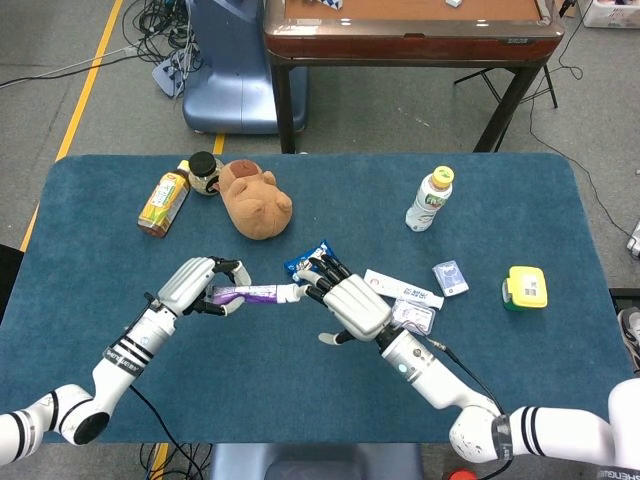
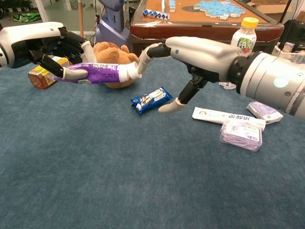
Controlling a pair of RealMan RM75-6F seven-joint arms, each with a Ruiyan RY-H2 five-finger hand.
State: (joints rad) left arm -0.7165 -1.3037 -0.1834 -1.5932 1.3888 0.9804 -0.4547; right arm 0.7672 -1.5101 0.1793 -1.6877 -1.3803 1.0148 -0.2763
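Note:
My left hand [image 1: 193, 286] [image 2: 53, 44] grips a purple toothpaste tube [image 1: 250, 294] [image 2: 95, 73] by its tail end and holds it level above the blue table [image 1: 300, 380], white cap [image 2: 127, 72] pointing right. My right hand [image 1: 350, 303] [image 2: 200, 51] is beside the cap with fingers spread. One fingertip [image 2: 144, 58] touches the cap, while the thumb points down towards a blue snack packet [image 1: 305, 261] [image 2: 150, 99]. The cap is held in the right hand.
A brown plush toy [image 1: 258, 200] [image 2: 113, 53], an orange drink carton [image 1: 163, 203] and a dark jar [image 1: 204, 172] lie at the back left. Right of my hands are a white long box [image 2: 224, 117], small packets [image 2: 240, 134], a water bottle [image 1: 430, 198] and a yellow box [image 1: 526, 287].

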